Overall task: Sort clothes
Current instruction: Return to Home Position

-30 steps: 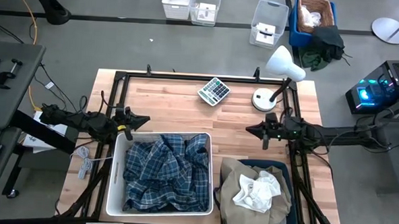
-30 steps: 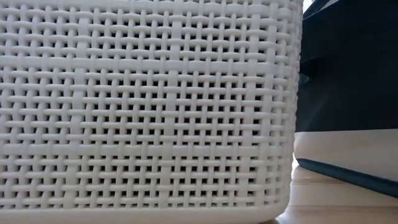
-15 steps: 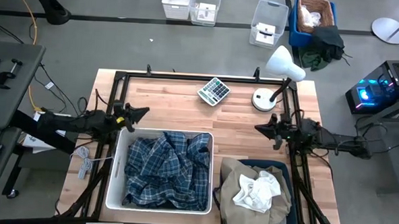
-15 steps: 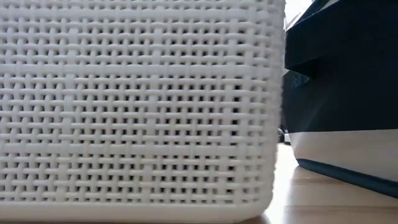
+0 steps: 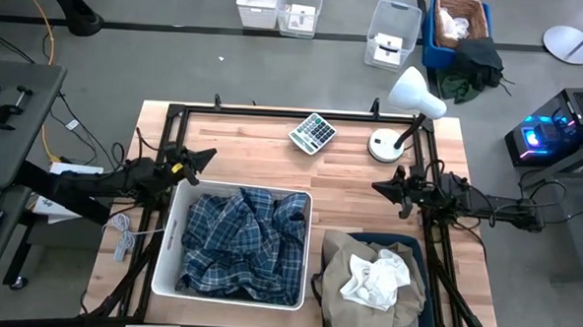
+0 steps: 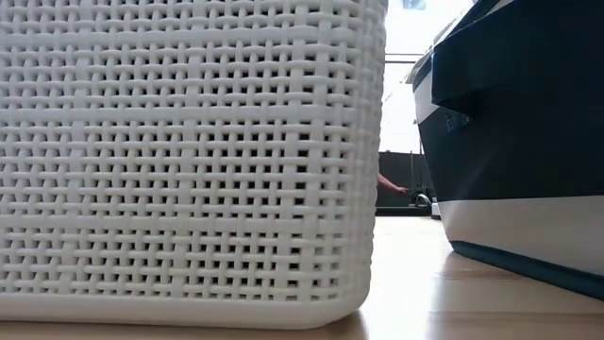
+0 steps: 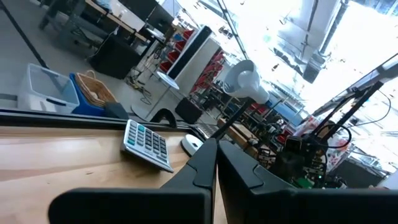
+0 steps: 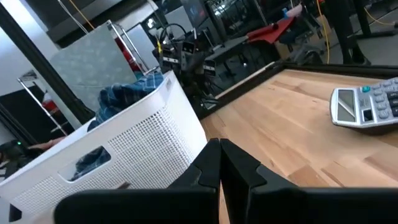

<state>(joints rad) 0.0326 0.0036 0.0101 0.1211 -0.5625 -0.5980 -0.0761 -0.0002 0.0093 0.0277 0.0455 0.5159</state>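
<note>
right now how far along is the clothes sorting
Looks nearly finished. Done: the plaid shirt fills the white bin, and the beige garment and white garment lie in the blue organizer. In hand: nothing; the left gripper and right gripper are shut and empty. Left: no clothes show on the table.

A pale wooden table (image 5: 262, 157) is set on a grey floor (image 5: 178, 60). A white desk lamp (image 5: 416, 93) is stood near its far right corner. Clear storage bins (image 5: 393, 32) and a blue crate (image 5: 434, 49) are placed on the floor beyond
</note>
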